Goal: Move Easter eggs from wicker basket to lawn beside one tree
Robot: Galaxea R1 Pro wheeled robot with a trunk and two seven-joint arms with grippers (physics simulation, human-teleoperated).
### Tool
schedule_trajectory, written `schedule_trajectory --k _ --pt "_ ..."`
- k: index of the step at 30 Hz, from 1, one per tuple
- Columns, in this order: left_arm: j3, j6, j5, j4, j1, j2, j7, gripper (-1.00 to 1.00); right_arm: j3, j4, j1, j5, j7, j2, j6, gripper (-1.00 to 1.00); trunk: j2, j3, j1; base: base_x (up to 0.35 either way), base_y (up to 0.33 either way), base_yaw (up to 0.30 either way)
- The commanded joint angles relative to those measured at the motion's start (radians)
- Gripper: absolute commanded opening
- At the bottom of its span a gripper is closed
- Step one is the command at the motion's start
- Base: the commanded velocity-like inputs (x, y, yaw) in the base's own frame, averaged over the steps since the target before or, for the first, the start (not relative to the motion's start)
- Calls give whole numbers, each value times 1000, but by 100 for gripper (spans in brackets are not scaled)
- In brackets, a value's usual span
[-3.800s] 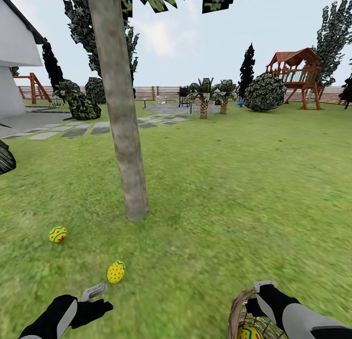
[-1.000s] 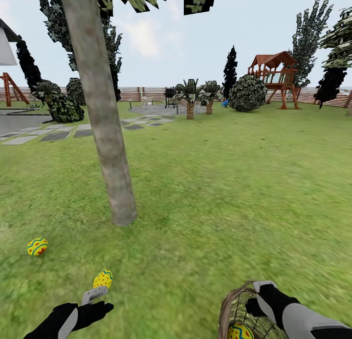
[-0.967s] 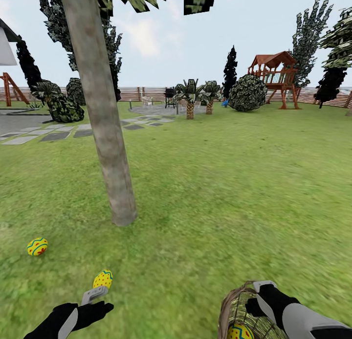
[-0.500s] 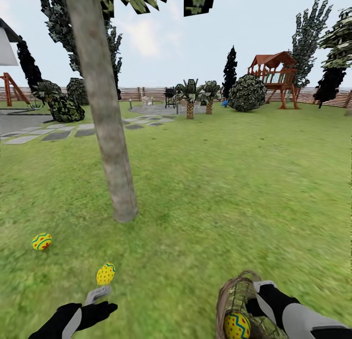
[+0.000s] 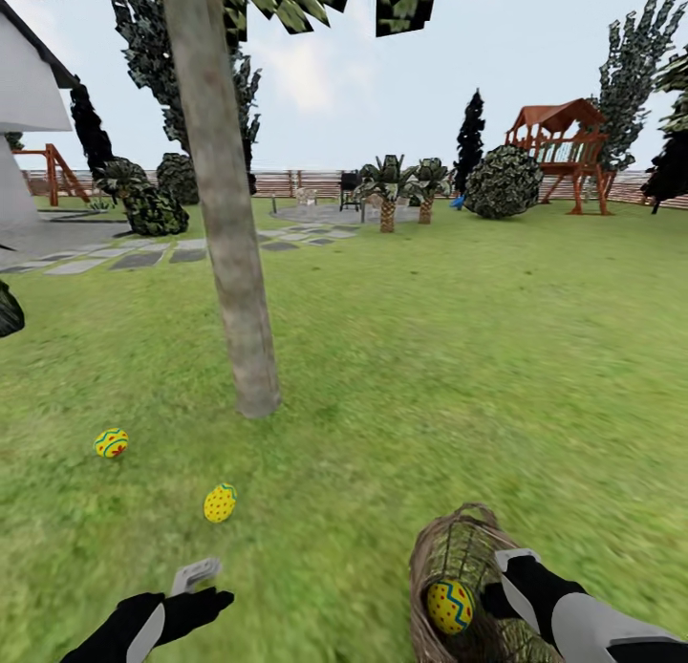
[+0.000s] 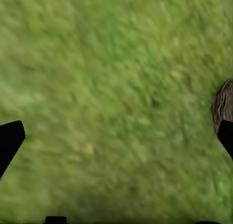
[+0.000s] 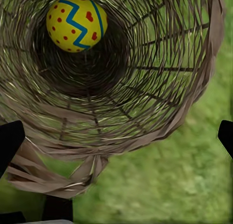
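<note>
Two yellow Easter eggs lie on the lawn [image 5: 449,357] near the tree [image 5: 241,290]: one [image 5: 112,442] left of the trunk's foot, one [image 5: 220,502] nearer me. The third egg [image 5: 449,607] sits inside the wicker basket [image 5: 457,553], which stands on the grass by my open right gripper [image 5: 505,582]. The right wrist view looks into the basket [image 7: 160,107] at that egg [image 7: 76,23]. My left gripper [image 5: 203,587] hangs open and empty just short of the nearer egg, with bare grass [image 6: 116,88] between its fingers.
A white house wall [image 5: 29,90] and grey stepping stones [image 5: 143,259] lie at the left. Palms [image 5: 387,190], a round bush [image 5: 504,181], a wooden play tower [image 5: 564,152] and a slatted fence [image 5: 296,181] stand far back. Open grass stretches to the right.
The whole view has shifted, so the camera moved; tree and lying eggs now sit further right and higher. The basket by my right gripper has come further up and left into view, showing more of its egg.
</note>
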Motion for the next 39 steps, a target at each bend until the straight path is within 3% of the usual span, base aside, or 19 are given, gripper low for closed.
schedule_trajectory --k 1,30,39 --pt "6 8 5 -1 -1 -1 -2 100 7 -2 0 3 1 0 7 100 -1 -1 0 -188 -295 169" --pt "6 5 7 -1 -1 -8 -6 100 7 16 0 5 0 13 5 100 -1 -1 0 -166 -301 276" --pt "6 5 6 -1 -1 -10 -5 100 7 19 0 1 2 12 0 100 -1 -6 0 -151 -306 -54"
